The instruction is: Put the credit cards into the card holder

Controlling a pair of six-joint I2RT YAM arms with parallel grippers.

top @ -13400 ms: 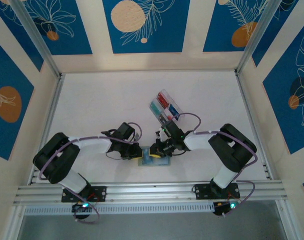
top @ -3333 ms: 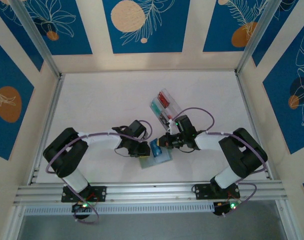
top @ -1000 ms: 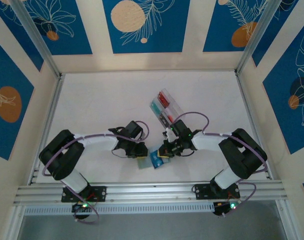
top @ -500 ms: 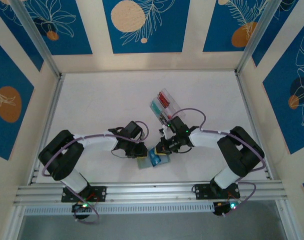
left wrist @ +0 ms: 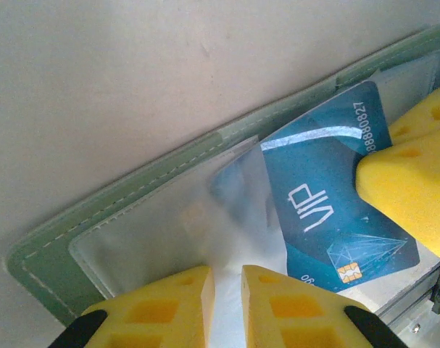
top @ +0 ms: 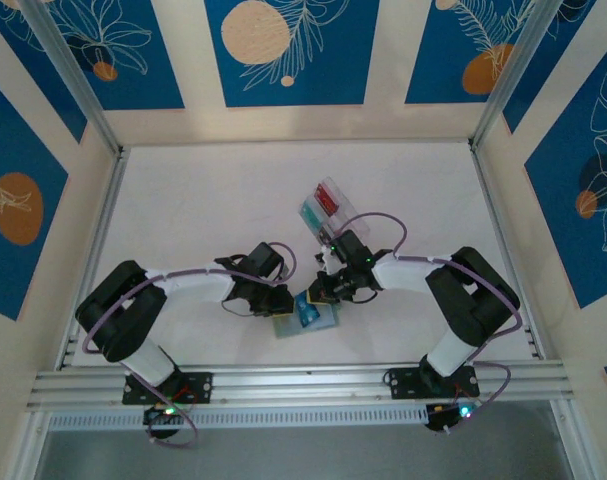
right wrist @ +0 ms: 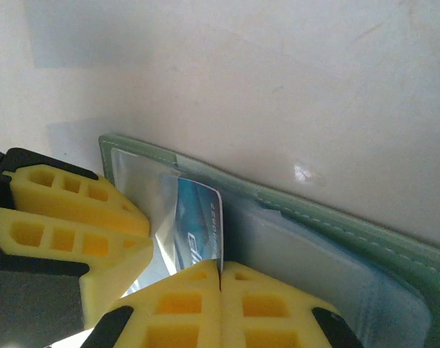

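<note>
Now that the right gripper (right wrist: pixel 220 274), clenched on the teal card (left wrist: pixel 328 192), has nosed it into the card holder (left wrist: pixel 75 243) the left gripper (left wrist: pixel 227 281) is poised over, insertion's basically underway.

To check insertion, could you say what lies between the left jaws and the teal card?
Left wrist view: the card holder's clear sleeve flap, not pinched by those jaws, reaching the teal card.

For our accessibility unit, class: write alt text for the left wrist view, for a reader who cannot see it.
A teal-blue card, pinched in the right claw, sits partly tucked under a clear sleeve of the open grey-green card holder on a pale table. The left claw is part open over that sleeve at the bottom.
</note>
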